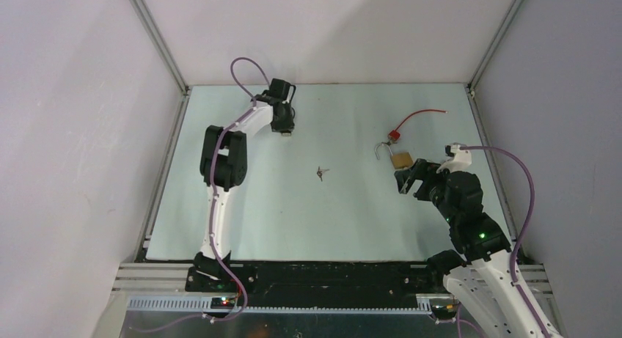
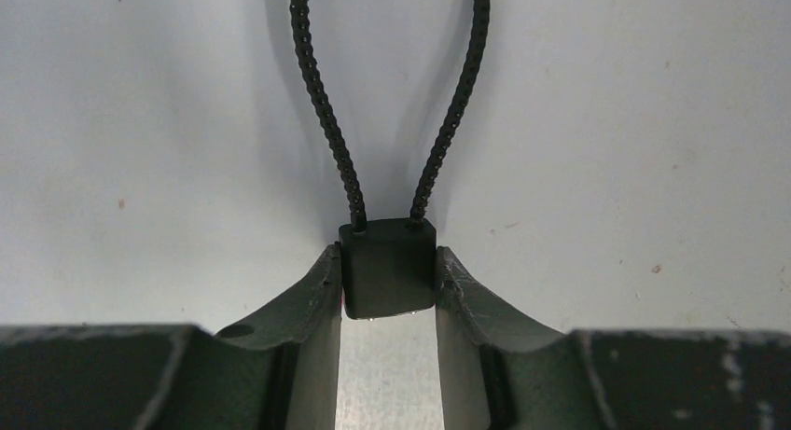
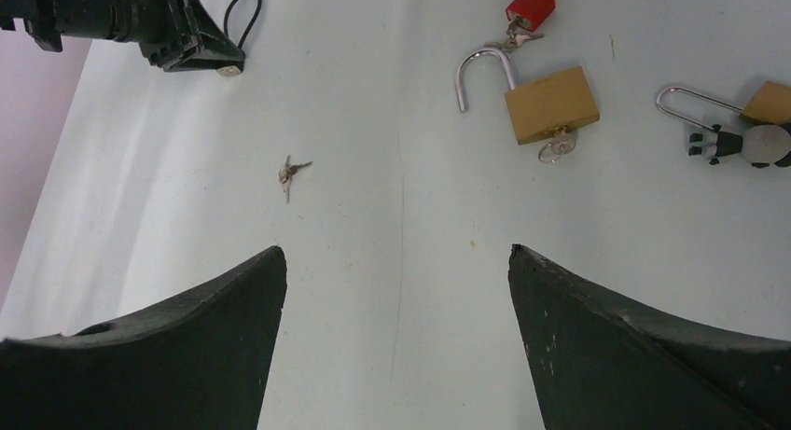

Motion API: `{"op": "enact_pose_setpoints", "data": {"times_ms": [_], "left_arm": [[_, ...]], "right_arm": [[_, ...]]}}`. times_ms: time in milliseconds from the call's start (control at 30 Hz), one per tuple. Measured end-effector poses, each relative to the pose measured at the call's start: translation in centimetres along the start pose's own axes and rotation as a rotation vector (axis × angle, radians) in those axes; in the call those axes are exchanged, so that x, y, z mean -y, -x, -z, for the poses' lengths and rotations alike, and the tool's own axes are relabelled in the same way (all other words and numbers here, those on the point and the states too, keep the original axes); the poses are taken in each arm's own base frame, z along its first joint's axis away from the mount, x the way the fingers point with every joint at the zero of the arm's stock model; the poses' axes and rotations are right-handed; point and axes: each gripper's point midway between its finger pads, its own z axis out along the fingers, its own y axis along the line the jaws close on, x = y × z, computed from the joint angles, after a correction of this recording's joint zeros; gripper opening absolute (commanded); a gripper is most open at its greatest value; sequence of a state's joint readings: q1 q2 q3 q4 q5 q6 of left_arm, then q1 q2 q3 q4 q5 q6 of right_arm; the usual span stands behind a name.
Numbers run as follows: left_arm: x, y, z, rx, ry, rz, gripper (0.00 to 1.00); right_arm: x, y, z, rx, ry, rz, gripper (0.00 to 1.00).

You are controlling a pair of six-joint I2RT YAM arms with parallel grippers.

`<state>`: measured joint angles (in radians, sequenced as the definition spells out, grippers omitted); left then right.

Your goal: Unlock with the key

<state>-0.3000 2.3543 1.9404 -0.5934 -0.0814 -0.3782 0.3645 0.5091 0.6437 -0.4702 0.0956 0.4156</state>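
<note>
One black cable lock [image 2: 388, 285], stiff-bodied, is clamped in the left pincer [image 2: 387, 260] far across the desk [image 1: 293, 221], while the light, thin keys [image 1: 322, 172], judged best pinched by the bow, are located mid-desk and the right pincer [image 3: 394, 253] is spread apart.

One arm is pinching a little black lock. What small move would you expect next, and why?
Probably the right tool, open and empty, should move over the loose keys to pick them up. The left tool is shut on the black cable lock, which has no key in view, while the brass padlock already lies open.
</note>
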Motion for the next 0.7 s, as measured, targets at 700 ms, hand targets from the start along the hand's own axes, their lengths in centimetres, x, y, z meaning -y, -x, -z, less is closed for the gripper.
{"op": "enact_pose_setpoints", "data": {"times_ms": [700], "left_arm": [[0.5,-18.7,11.1,-0.193,0.08,0.393,0.11]], "right_arm": [[-3.3,-4.1,-1.9,-0.176,0.14,0.135,0.89]]}}
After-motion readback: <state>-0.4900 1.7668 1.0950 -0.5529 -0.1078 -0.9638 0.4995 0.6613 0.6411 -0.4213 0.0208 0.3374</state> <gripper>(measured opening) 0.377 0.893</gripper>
